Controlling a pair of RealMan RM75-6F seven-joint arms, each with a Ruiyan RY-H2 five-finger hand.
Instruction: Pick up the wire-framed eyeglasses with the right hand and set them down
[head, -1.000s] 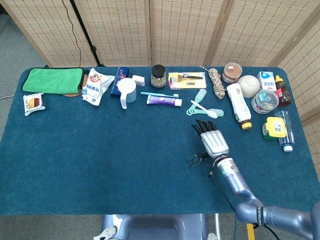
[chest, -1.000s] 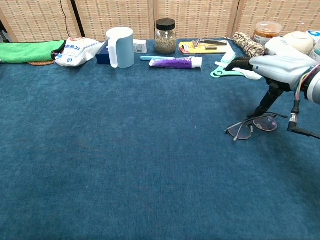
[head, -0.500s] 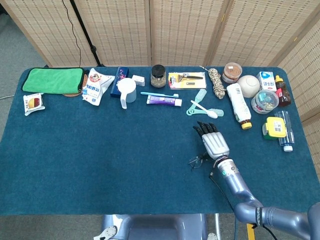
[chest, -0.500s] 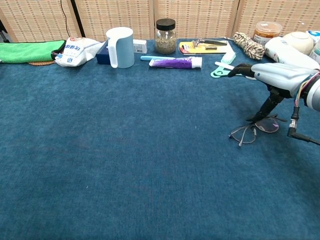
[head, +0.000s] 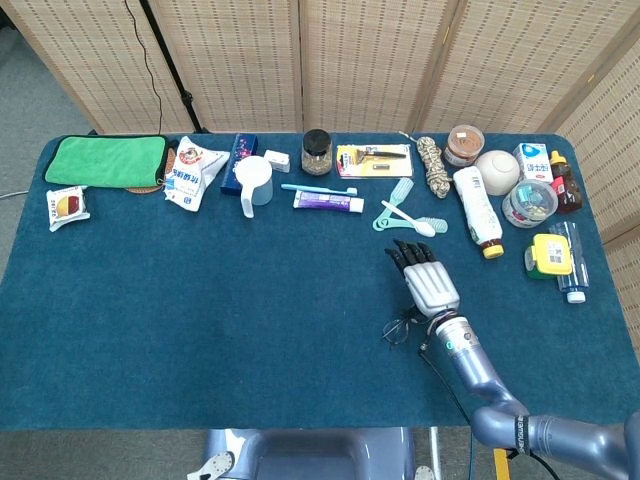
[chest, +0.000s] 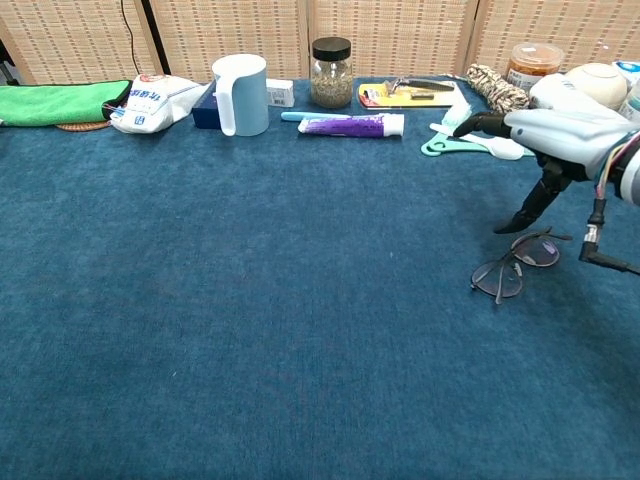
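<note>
Fingers (chest: 527, 214) just above flat eyeglasses (chest: 516, 265)

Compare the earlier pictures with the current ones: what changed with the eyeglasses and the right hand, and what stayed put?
The right hand has stayed open and low by the wire-framed eyeglasses, its thumb now above them. The eyeglasses shifted slightly nearer the robot and lie on the table. The items along the far edge stayed put.

Bright even light, soft shadows, sharp focus

Green cloth (head: 105, 160) far left; jar (head: 316, 152) beside toothpaste (head: 328, 201).
</note>
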